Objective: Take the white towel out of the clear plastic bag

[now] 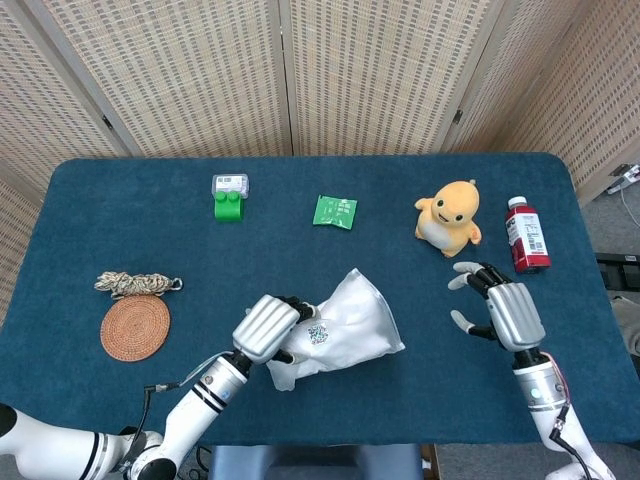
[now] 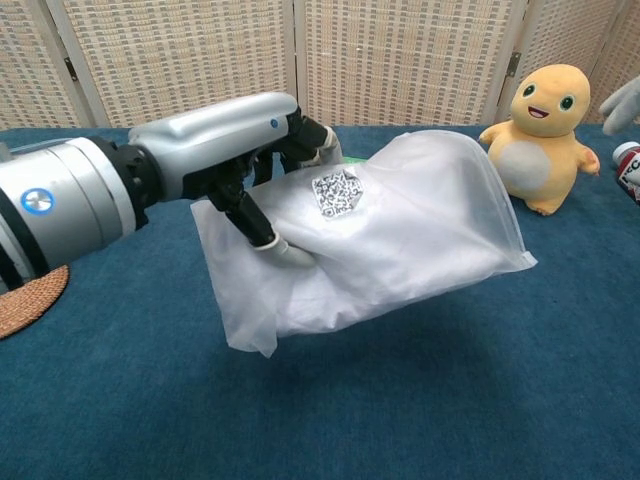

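Note:
My left hand [image 1: 268,328] [image 2: 235,165] grips the clear plastic bag [image 1: 345,330] [image 2: 390,245] by its left end and holds it lifted above the blue table [image 1: 120,200]. The white towel fills the bag and shows through the plastic. A small square code label [image 2: 336,193] sits on the bag's upper face. My right hand [image 1: 505,310] hovers open to the right of the bag, fingers spread, apart from it. Only one fingertip [image 2: 622,100] of it shows at the right edge of the chest view.
A yellow plush toy [image 1: 450,217] [image 2: 540,135] and a red bottle [image 1: 524,235] stand just behind my right hand. A green packet [image 1: 334,211], green blocks [image 1: 229,198], a woven coaster [image 1: 135,327] and a rope bundle [image 1: 135,284] lie further back and left.

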`<action>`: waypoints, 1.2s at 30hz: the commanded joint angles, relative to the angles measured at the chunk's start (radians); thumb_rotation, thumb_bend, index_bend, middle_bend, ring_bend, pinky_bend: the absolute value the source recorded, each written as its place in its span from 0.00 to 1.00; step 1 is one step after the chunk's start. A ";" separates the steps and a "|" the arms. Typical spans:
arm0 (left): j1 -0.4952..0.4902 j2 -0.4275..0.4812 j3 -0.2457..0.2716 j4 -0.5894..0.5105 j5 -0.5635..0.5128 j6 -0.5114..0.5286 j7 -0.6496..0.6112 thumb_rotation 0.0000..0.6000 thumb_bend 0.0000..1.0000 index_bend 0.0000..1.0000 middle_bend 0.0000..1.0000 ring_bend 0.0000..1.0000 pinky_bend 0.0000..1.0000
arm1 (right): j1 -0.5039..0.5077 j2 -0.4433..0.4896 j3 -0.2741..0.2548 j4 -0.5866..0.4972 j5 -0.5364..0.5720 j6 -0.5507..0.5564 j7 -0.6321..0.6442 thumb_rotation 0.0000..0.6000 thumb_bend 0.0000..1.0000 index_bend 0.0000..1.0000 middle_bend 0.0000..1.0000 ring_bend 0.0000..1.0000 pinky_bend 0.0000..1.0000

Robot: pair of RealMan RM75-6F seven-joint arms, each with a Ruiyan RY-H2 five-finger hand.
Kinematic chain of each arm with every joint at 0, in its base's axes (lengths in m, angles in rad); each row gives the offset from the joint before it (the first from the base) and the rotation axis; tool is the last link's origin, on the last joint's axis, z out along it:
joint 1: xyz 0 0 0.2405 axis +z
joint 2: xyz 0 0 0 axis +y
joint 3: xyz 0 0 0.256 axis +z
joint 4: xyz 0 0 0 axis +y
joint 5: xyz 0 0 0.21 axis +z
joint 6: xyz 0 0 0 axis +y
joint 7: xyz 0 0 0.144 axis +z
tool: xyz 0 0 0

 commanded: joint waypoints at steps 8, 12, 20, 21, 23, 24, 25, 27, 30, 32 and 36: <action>0.007 0.001 -0.005 -0.041 0.020 -0.022 0.020 1.00 0.15 0.46 0.54 0.47 0.57 | 0.049 -0.044 0.001 -0.004 -0.034 -0.021 -0.027 1.00 0.17 0.44 0.21 0.18 0.39; 0.011 0.000 -0.010 -0.041 0.018 -0.028 0.023 1.00 0.15 0.46 0.54 0.47 0.57 | 0.063 -0.056 -0.007 -0.007 -0.062 -0.017 -0.025 1.00 0.17 0.44 0.20 0.17 0.38; 0.018 -0.001 -0.024 -0.040 0.012 -0.043 0.006 1.00 0.15 0.46 0.54 0.47 0.57 | 0.083 -0.081 -0.023 -0.004 -0.101 -0.010 -0.039 1.00 0.17 0.44 0.19 0.16 0.37; 0.019 -0.001 -0.026 -0.041 0.012 -0.045 0.002 1.00 0.16 0.46 0.54 0.47 0.57 | 0.086 -0.083 -0.023 -0.003 -0.100 -0.012 -0.040 1.00 0.17 0.44 0.19 0.16 0.37; 0.021 0.000 -0.029 -0.045 0.013 -0.048 -0.007 1.00 0.15 0.46 0.54 0.47 0.57 | 0.091 -0.089 -0.023 -0.003 -0.100 -0.014 -0.042 1.00 0.17 0.44 0.19 0.15 0.37; 0.022 0.001 -0.030 -0.048 0.014 -0.049 -0.011 1.00 0.15 0.46 0.54 0.47 0.57 | 0.093 -0.091 -0.023 -0.002 -0.100 -0.015 -0.042 1.00 0.17 0.44 0.19 0.15 0.37; 0.024 0.003 -0.031 -0.051 0.016 -0.051 -0.018 1.00 0.15 0.46 0.54 0.47 0.57 | 0.096 -0.093 -0.023 -0.001 -0.100 -0.016 -0.044 1.00 0.17 0.44 0.19 0.15 0.37; 0.027 0.005 -0.034 -0.057 0.018 -0.054 -0.030 1.00 0.15 0.46 0.54 0.47 0.57 | 0.100 -0.096 -0.024 0.000 -0.100 -0.018 -0.046 1.00 0.17 0.44 0.19 0.15 0.37; 0.032 0.010 -0.036 -0.065 0.023 -0.058 -0.049 1.00 0.15 0.46 0.54 0.47 0.57 | 0.105 -0.101 -0.025 0.001 -0.101 -0.019 -0.048 1.00 0.17 0.44 0.18 0.15 0.36; 0.034 0.013 -0.036 -0.069 0.027 -0.062 -0.056 1.00 0.15 0.46 0.54 0.47 0.57 | 0.109 -0.103 -0.027 0.002 -0.103 -0.020 -0.047 1.00 0.17 0.44 0.18 0.15 0.36; 0.036 0.015 -0.037 -0.071 0.033 -0.065 -0.057 1.00 0.15 0.46 0.54 0.47 0.57 | 0.116 -0.104 -0.033 0.000 -0.107 -0.025 -0.046 1.00 0.17 0.44 0.17 0.14 0.36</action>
